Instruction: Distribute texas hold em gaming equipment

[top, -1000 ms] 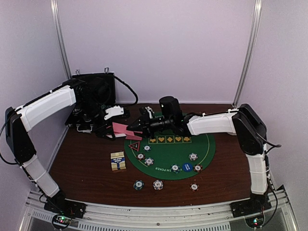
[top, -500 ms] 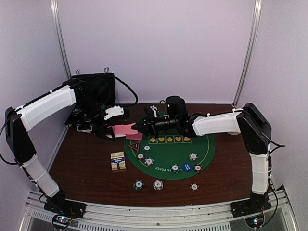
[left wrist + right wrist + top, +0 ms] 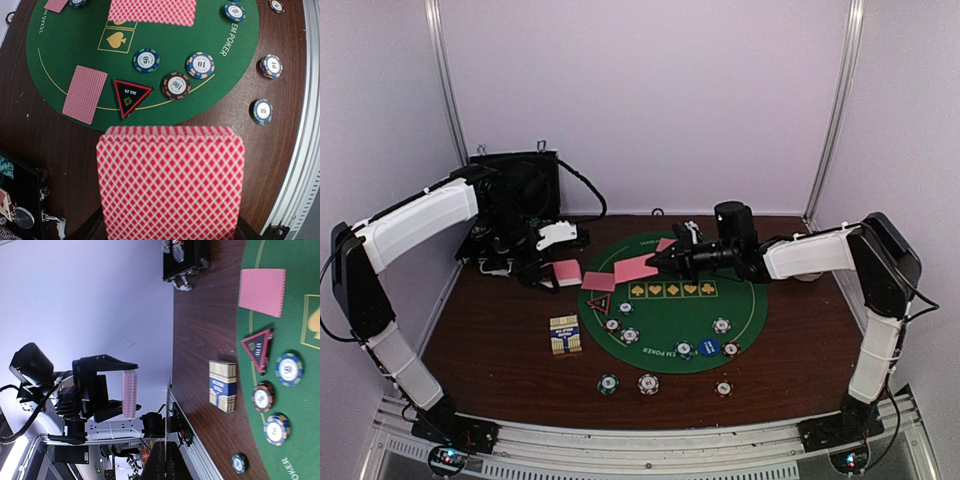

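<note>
on the green mat (image 3: pixel 70 60), white letters are reading "em poker" ahead and right of the left gripper (image 3: pixel 542 268), and "texas h" is running off on its far left. just ahead of the deck (image 3: pixel 170 185) it is clamping, a dark chip (image 3: pixel 176 85) is showing "100", a pale chip (image 3: pixel 200 64) "10" and a blue chip (image 3: pixel 146 60) "50". off the mat to its right, one chip (image 3: pixel 271 66) is reading "10" and another (image 3: pixel 262 111) "50". the triangle marker (image 3: pixel 131 95) is carrying white letters too blurred to read.
</note>
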Controlling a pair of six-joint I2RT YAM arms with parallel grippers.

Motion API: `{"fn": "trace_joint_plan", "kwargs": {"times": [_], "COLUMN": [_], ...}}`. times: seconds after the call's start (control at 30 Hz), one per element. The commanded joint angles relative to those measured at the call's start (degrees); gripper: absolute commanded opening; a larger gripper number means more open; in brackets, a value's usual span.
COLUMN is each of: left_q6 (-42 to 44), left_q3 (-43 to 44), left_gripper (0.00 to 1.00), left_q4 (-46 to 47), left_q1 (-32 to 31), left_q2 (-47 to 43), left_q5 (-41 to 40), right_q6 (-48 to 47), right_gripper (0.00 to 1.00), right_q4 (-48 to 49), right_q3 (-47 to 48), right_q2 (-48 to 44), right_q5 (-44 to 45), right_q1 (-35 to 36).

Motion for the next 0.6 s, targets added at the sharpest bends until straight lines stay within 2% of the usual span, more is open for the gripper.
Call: {"fn": "trace_joint_plan", "kwargs": {"times": [0.0,0.17,0.37,0.57], "left_q6": [0.8,0.7,0.8,0.8], "left_q3": [-0.4,-0.3,-0.1,-0.2], "left_gripper": [0.00,0.00,0.00,0.00], "left_q4": [1.1,1.0,1.0,1.0], "left_q1": [0.3,0.3,0.3,0.3], "left_q2": [-0.8,-0.8,-0.6,-0.8], "left_q5": [0.1,0.2,0.4,0.5], "right_q6": [-11.6,-25.2,-34.8,-40.1], "right_gripper": [0.00,0.00,0.00,0.00], "right_q4": [-11.3,-29.3,-40.3,-47.1], "right_q3": [-4.0,-4.2,-3.5,-2.4], "right_q2": [-3.1,-3.1,-2.6,-2.1], "right_q5": [-1.2,2.0,6.9,10.7], "right_q1": [-4.1,-7.6,-9.0,-9.1]}}
